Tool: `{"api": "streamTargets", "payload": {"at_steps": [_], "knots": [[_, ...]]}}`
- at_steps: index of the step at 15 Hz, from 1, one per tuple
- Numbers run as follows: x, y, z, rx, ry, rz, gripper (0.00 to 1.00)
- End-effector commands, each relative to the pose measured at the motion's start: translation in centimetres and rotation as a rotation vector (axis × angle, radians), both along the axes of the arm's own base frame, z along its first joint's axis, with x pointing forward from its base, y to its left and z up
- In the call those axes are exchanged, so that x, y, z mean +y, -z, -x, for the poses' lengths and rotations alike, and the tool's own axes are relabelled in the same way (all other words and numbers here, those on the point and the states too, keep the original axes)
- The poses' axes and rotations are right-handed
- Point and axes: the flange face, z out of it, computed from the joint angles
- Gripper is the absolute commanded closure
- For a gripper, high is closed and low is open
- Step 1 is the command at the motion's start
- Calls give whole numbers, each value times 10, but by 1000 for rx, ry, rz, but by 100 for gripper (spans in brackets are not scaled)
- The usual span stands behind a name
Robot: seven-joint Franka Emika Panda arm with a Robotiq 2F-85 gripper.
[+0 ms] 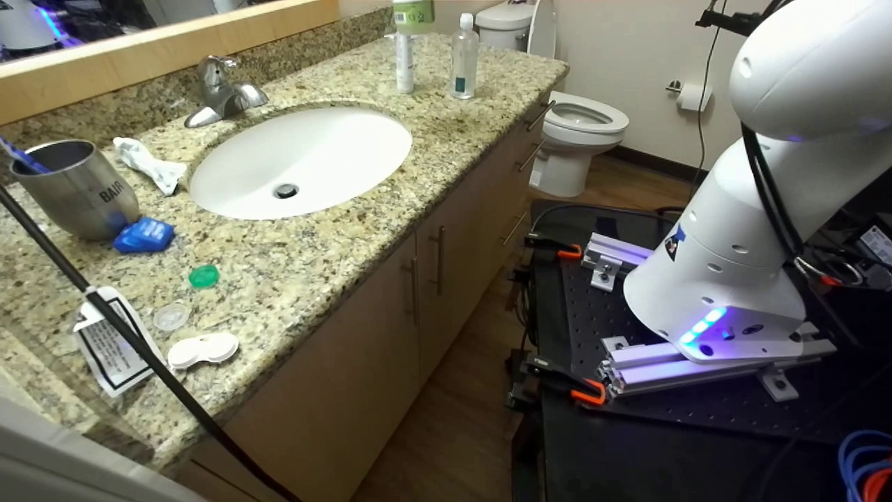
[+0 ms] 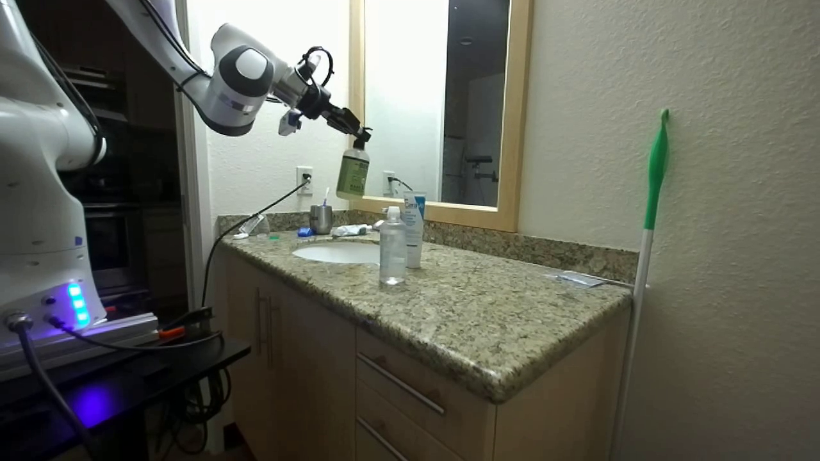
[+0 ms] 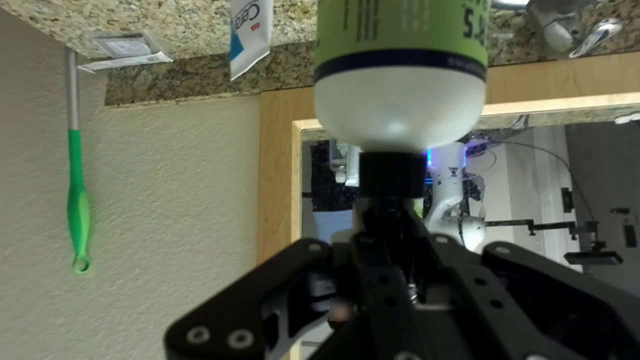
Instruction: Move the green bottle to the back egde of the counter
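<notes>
Where jaws grip, bottle (image 2: 353, 173) hangs (below).

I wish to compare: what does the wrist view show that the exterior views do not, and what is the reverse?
Only the wrist view: the robot's bent arm reflected in the mirror; in an exterior view the mirror catches just a white piece with a blue light.

In both exterior views but not in the wrist view: the metal cup, the small green lid and the cabinet doors.

Shared by all: the green bottle, the white tube, the counter and the wooden frame.
</notes>
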Motion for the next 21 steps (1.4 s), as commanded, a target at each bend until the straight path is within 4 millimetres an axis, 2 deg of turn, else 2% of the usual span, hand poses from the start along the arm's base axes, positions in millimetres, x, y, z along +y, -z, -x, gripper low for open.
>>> {"api": "streamTargets", "payload": {"at_steps": [1, 2, 3, 6, 7, 10, 11, 15, 16, 18, 21], "knots": [[2, 9, 50, 76, 43, 45, 96], [-4, -4, 25, 23, 24, 30, 96], [-6, -2, 31, 28, 33, 30, 86], [-4, -2, 27, 27, 25, 27, 86], [-3, -1, 26, 27, 24, 27, 96], [-9, 7, 40, 1, 63, 44, 96], [-2, -11, 38, -6, 76, 44, 96], [7, -21, 47, -19, 86, 75, 96], [9, -15, 50, 6, 81, 84, 96], [8, 45, 46, 135, 32, 5, 96], [13, 102, 30, 259, -7, -113, 96]]}}
